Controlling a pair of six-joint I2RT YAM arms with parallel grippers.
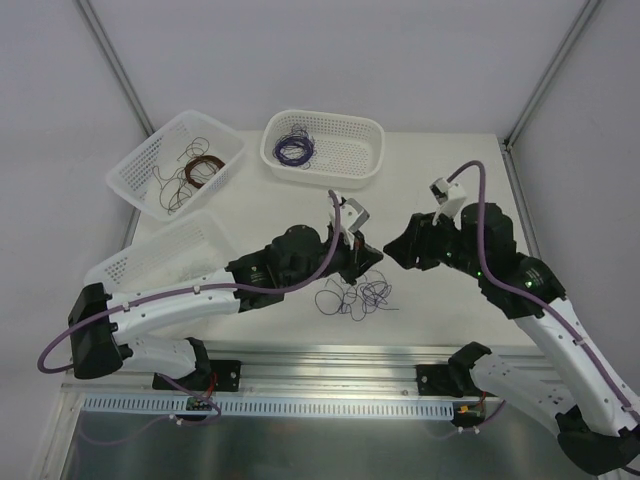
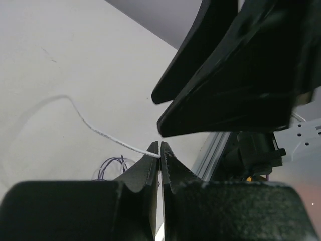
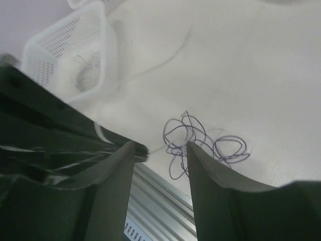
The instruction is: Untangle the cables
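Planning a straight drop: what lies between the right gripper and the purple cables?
The left gripper's fingertips, with the thin strand they hold. The right wrist view shows the cables on the table straight past the open right gripper, those fingertips in between.

The surface (image 1: 440,180) is a plain white top, matte and evenly lit, running back to the pale walls. Three white perforated plastic baskets stand on it: the left basket (image 1: 135,180) at the back left corner, set at an angle; the middle basket (image 1: 350,150) at the back, just right of it and apart from it; the near-left basket (image 1: 170,250) closer in, along the left edge. Near the front edge at the centre, well apart from all three, the cables (image 1: 355,295) lie loose in thin purple and dark scribbly loops.
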